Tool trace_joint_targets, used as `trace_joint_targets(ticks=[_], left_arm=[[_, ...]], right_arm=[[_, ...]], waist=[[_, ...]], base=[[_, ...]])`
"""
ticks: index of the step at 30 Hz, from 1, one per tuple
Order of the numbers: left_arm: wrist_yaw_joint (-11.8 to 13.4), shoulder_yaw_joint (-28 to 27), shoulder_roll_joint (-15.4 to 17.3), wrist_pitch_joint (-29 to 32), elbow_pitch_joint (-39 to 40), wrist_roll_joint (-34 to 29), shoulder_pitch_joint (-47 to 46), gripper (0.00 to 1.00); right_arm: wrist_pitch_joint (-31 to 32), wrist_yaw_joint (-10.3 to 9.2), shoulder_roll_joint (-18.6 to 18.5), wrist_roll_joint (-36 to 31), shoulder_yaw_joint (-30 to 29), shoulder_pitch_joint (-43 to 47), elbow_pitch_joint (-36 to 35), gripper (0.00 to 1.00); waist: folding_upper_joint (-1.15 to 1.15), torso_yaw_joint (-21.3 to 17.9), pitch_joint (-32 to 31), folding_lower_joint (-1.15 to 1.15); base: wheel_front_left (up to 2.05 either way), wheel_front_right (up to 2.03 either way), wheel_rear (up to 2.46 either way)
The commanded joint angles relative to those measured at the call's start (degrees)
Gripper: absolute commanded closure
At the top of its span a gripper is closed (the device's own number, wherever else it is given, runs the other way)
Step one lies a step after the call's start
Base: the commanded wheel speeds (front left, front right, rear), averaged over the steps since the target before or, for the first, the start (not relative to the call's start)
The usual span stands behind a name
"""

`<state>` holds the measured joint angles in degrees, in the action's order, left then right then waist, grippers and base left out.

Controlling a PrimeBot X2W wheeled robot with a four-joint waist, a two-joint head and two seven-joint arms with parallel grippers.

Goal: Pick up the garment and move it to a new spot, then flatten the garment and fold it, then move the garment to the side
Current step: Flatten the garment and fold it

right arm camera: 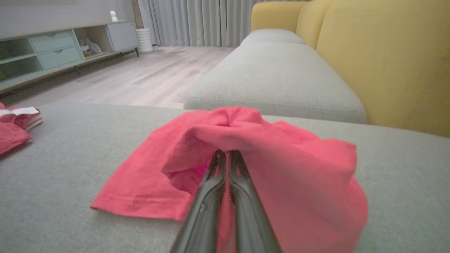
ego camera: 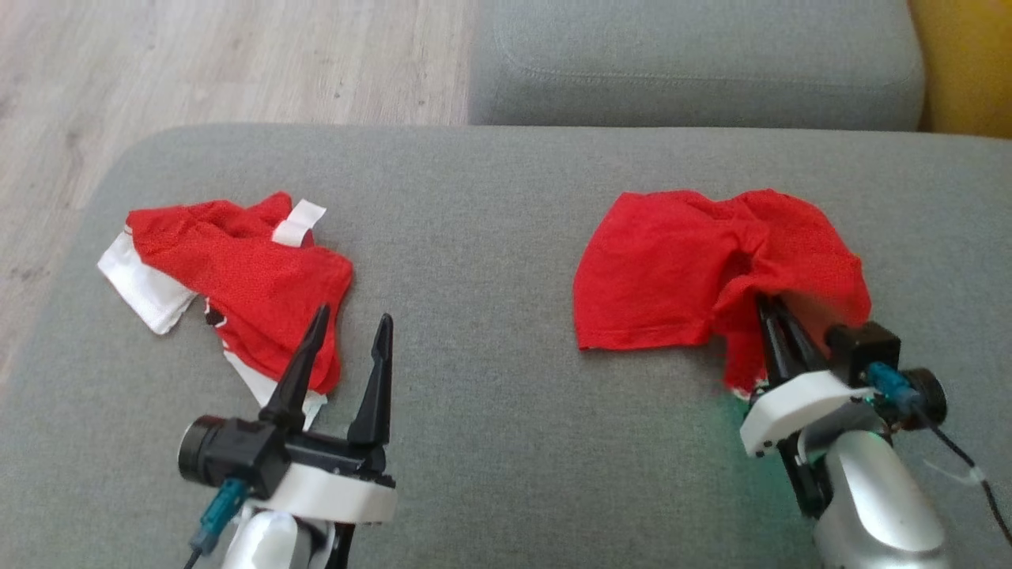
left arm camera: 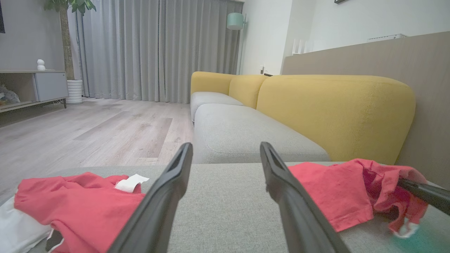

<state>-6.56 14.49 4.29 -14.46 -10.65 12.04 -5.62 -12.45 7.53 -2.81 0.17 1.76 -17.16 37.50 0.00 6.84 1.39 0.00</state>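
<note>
Head view shows a grey sofa seat (ego camera: pixel 490 237) carrying two pieces of clothing. The red garment (ego camera: pixel 672 269) lies bunched on the right half of the seat, well apart from a crumpled red-and-white garment (ego camera: pixel 237 269) near the left edge. The right gripper (ego camera: pixel 765 312) reaches into the near right side of the red garment. In the right wrist view its two fingers (right arm camera: pixel 214 182) are pressed together with a fold of cloth pinched between them and the fabric humped over their tips. The left gripper (ego camera: pixel 353 316) is spread wide and has nothing in it; it hovers above the seat just beside the near corner of the red-and-white garment, its fingers pointing toward the far edge. As a judgement, the task is at its very start: the first grasp looks made, but most of the red garment rests on the seat, with one flat hemmed panel spread to the left and the rest rumpled. Lifting it, carrying it to a new spot, flattening it, folding it and moving it aside all appear to remain.
</note>
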Motion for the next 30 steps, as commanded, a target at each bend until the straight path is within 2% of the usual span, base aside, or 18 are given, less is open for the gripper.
trace_joint_targets(ticks=[1, 5, 10, 13, 16, 19, 23, 26, 30], left_arm=[[-0.12, -2.33, 0.34, -0.53, 1.61, -0.44, -1.12, 0.00], [-0.23, -2.75, 0.32, -0.53, 1.48, -0.47, -0.56, 0.00], [-0.38, -2.77, 0.01, -0.53, 1.07, -0.51, -0.19, 0.00], [-0.44, -2.90, -0.19, -0.53, 0.97, -0.44, -0.03, 0.00], [-0.50, -3.13, -0.31, -0.53, 0.78, -0.52, 0.40, 0.00], [-0.53, -3.84, -0.35, -0.53, 0.83, -0.51, 1.14, 0.00], [-0.52, -5.10, -0.27, -0.53, 1.19, -0.65, 2.24, 0.00], [-0.52, -5.47, -0.37, -0.53, 1.53, -0.83, 2.60, 0.00], [-0.57, -5.06, -0.57, -0.53, 1.82, -1.26, 2.41, 0.00]], right_arm=[[-0.11, -0.04, -0.07, 0.79, 2.24, -3.53, -3.19, 1.00], [2.15, -0.04, -0.07, 1.97, 5.30, -5.12, -5.58, 1.00], [6.95, -0.04, -0.07, 5.79, 13.19, -10.55, -8.36, 1.00], [9.49, -0.04, -0.07, 13.04, 18.37, -15.58, -9.71, 1.00], [10.56, -0.04, -0.07, 21.34, 19.68, -21.63, -10.40, 1.00], [9.67, -0.04, -0.07, 28.41, 17.62, -27.10, -9.77, 1.00], [7.06, -0.04, -0.07, 35.64, 9.78, -31.37, -4.97, 1.00], [5.91, -0.04, -0.07, 36.44, 4.73, -30.79, 0.78, 1.00], [3.89, -0.04, -0.07, 33.38, -3.21, -24.91, 10.04, 1.00]], waist=[[0.00, 0.03, -0.68, 0.00], [0.00, 0.33, -1.45, 0.00], [0.00, 1.32, -2.75, 0.00], [0.00, 2.15, -3.27, 0.00], [0.00, 2.80, -3.79, 0.00], [0.00, 2.86, -4.21, 0.00], [0.00, 1.71, -4.50, 0.00], [0.00, 0.49, -4.31, 0.00], [0.00, -0.79, -3.46, 0.00]], base=[[0.00, 0.00, 0.00], [0.00, 0.00, 0.00], [0.00, 0.00, 0.00], [0.00, 0.00, 0.00], [0.00, 0.00, 0.00], [0.00, 0.00, 0.00], [0.00, 0.00, 0.00], [0.00, 0.00, 0.00], [0.00, 0.00, 0.00]])
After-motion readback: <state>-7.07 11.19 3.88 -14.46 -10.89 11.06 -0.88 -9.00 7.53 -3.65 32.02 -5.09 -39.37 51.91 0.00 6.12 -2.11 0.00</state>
